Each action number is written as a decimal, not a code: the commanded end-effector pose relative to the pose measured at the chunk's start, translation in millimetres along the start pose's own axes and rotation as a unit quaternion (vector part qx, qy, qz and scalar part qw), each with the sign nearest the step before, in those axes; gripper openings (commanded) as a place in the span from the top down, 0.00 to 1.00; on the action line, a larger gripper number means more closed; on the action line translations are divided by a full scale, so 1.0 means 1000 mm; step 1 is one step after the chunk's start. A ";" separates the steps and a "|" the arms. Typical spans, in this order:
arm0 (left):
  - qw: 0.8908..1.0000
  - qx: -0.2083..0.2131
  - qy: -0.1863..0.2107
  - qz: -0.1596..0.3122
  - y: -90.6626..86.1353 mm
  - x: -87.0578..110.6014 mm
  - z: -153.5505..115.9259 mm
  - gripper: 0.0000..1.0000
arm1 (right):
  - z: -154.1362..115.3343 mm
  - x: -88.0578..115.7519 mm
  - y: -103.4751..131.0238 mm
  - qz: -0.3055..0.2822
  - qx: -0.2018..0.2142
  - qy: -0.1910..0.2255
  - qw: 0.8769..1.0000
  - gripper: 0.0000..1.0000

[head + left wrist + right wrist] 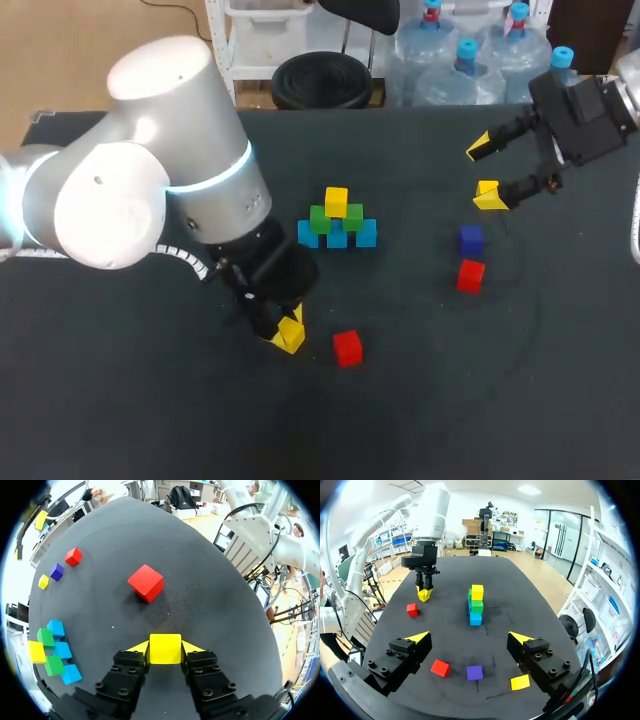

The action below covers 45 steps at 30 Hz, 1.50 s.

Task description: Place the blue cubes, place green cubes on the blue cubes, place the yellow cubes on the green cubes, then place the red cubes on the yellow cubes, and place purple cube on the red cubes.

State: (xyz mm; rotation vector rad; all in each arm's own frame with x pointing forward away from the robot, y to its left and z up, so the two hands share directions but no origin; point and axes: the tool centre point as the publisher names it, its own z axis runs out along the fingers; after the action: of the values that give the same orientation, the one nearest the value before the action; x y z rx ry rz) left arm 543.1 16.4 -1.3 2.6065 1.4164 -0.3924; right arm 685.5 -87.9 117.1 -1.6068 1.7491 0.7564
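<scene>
While our left tool [165,649] clamps a yellow cube [165,644] near a red cube [146,582], our right tool [469,638] hangs wide apart above the desk [450,630].

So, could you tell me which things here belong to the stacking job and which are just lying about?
Job's own: blue cubes, green cubes, top yellow cube, held yellow cube between the left gripper's fingers, loose yellow cube, red cube beside the left gripper, second red cube, purple cube.

Not the job's: the black table, and the water bottles, black stool, white shelf and bin behind it.
</scene>
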 end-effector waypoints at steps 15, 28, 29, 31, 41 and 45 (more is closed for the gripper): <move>0.989 -0.071 0.019 -0.127 0.031 0.020 -0.080 1.00 | 0.001 0.000 0.000 -0.001 0.000 -0.001 1.000 0.00; 0.971 -0.133 0.034 -0.194 0.085 0.053 -0.125 1.00 | 0.001 0.000 0.000 -0.001 0.000 -0.001 1.000 0.00; 0.971 -0.134 0.036 -0.194 0.089 0.055 -0.125 1.00 | 0.001 0.000 0.000 -0.001 0.000 -0.001 1.000 0.00; 0.971 -0.137 0.038 -0.194 0.097 0.057 -0.127 1.00 | 0.001 0.000 0.000 -0.001 0.000 -0.001 1.000 0.00; 0.962 -0.147 0.010 -0.230 0.128 0.068 -0.123 1.00 | 0.001 0.000 0.000 -0.001 0.000 -0.001 1.000 0.00; 0.960 -0.146 -0.001 -0.239 0.140 0.071 -0.120 1.00 | 0.001 0.000 0.000 -0.001 0.000 -0.001 1.000 0.00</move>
State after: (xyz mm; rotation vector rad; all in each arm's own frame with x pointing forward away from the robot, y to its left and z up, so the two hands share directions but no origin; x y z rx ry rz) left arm 704.5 32.0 98.5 2.0090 1.9309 -0.1940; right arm 685.5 -87.9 117.1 -1.6067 1.7492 0.7564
